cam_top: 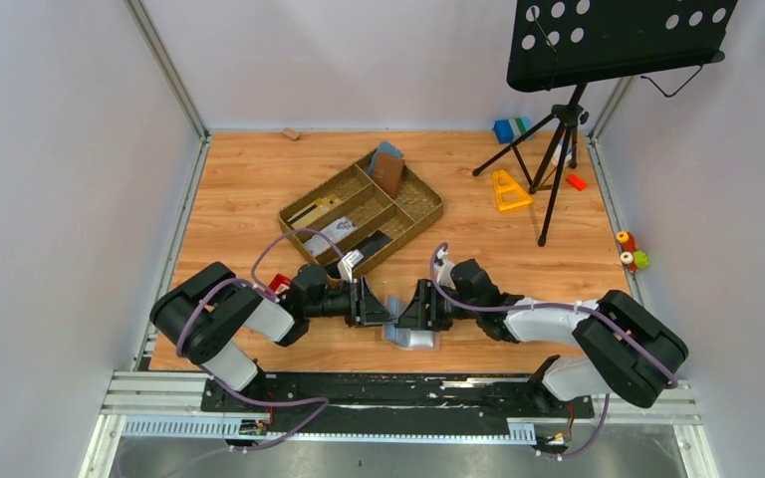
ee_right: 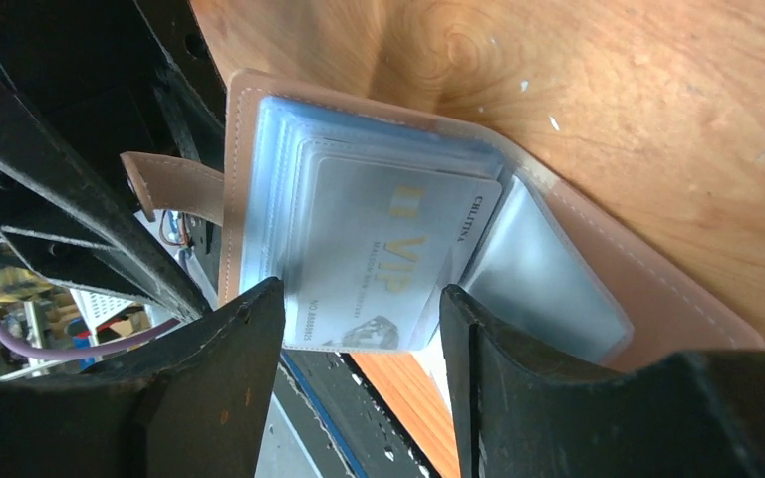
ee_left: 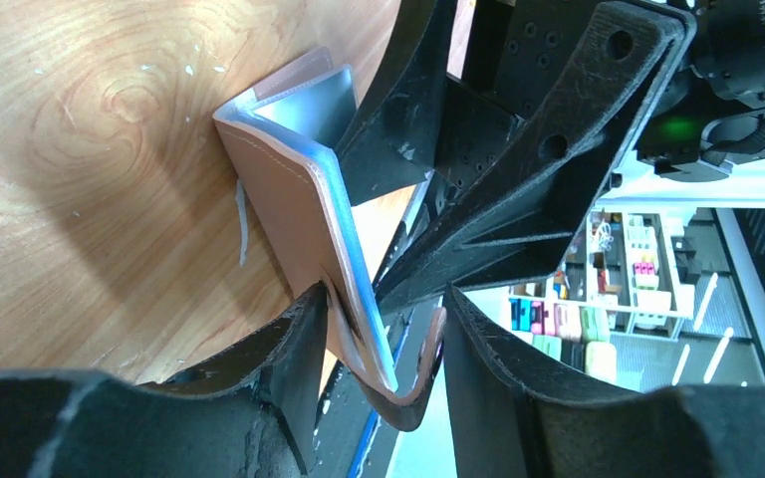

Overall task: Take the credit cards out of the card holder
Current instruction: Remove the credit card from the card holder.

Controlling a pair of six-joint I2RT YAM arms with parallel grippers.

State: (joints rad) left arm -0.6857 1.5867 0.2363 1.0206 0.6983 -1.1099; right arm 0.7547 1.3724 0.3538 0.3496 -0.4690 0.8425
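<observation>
Both pincers meet at the open card holder.
Top view: the card holder (cam_top: 413, 338) lies on the desk (cam_top: 249, 189), between the left pincer (cam_top: 388, 315) and the right pincer (cam_top: 405, 315). Left wrist: parted fingers (ee_left: 294, 349) straddle its tan cover. Right wrist: wide fingers (ee_right: 244, 344) flank a VIP card (ee_right: 388, 259).

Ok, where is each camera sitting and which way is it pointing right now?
Top external: above and behind the robot, looking down on the table; both arms show, left hand and right hand meeting at the card holder.
Left wrist: looks past its own fingers at the holder's tan outside.
Right wrist: looks past its own fingers at the holder's open inside and VIP card.
Shared: both wrist views see the holder, opposite faces.
</observation>
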